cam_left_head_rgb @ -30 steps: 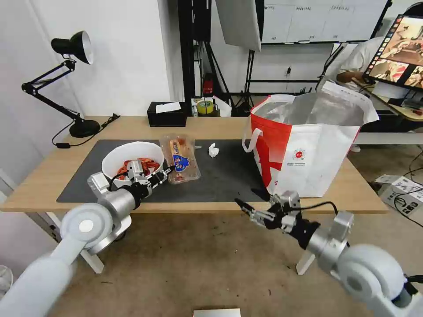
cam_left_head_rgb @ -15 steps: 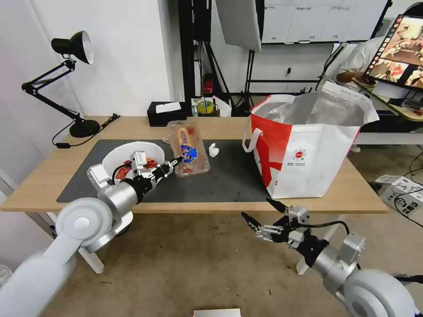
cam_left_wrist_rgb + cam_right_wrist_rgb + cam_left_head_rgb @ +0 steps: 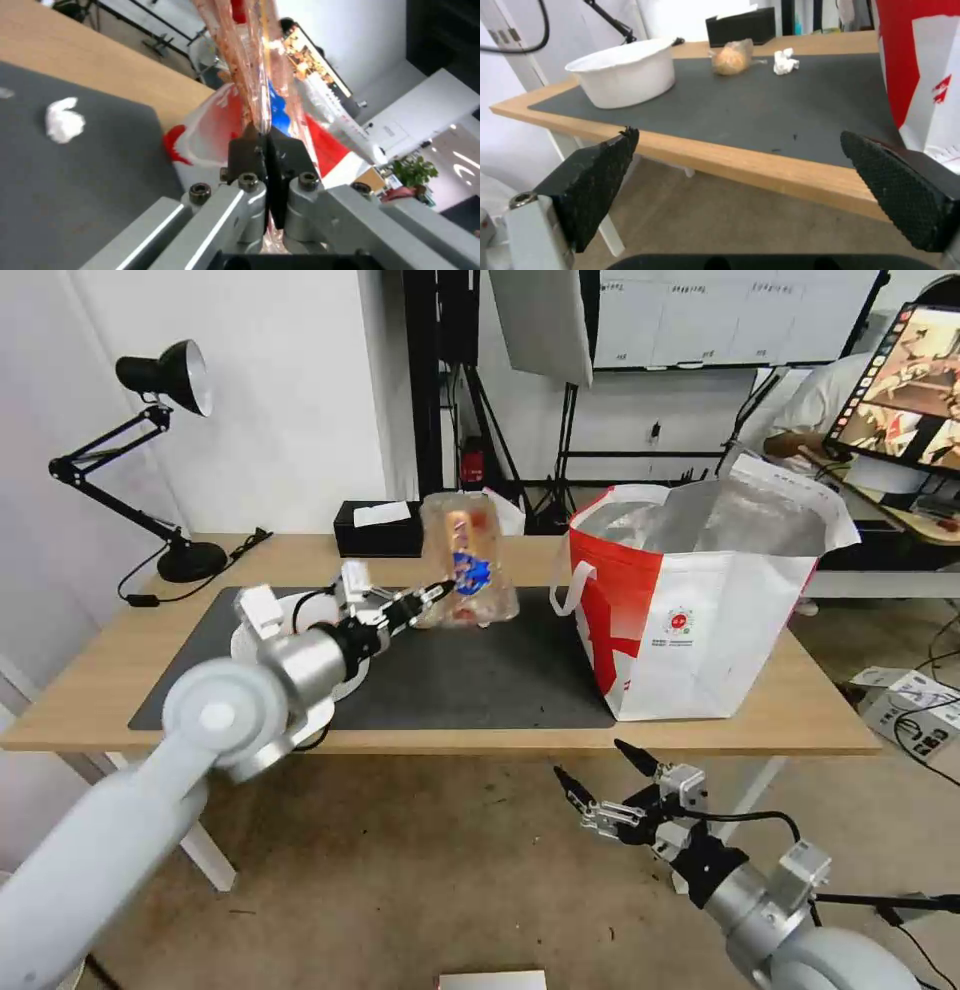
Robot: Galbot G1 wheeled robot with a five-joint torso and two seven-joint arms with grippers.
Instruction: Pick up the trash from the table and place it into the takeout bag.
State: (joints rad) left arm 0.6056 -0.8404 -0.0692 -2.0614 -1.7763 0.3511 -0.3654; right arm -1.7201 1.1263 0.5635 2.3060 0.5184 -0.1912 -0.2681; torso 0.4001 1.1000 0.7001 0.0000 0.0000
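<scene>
My left gripper (image 3: 443,590) is shut on the edge of the clear plastic tray (image 3: 468,565) with red scraps, held tilted in the air above the dark mat (image 3: 480,680), left of the takeout bag (image 3: 700,610). The left wrist view shows the fingers (image 3: 247,148) clamped on the tray (image 3: 250,75), with the tissue (image 3: 62,120) on the mat below. My left arm partly hides the white bowl (image 3: 300,615). Open, my right gripper (image 3: 590,760) hangs in front of the table's front edge (image 3: 500,740), a little higher than the table top. Its wrist view shows the bowl (image 3: 625,71), the clear bag with the tan lump (image 3: 730,58) and the tissue (image 3: 785,62).
A black desk lamp (image 3: 185,560) stands at the table's far left corner. A black tissue box (image 3: 378,532) and a tape roll (image 3: 465,512) sit along the back edge. On the floor at the right lies a cardboard box (image 3: 905,695).
My left gripper has lifted the tray off the mat and carried it up and right, toward the bag. My right gripper has dropped a little lower in front of the table edge.
</scene>
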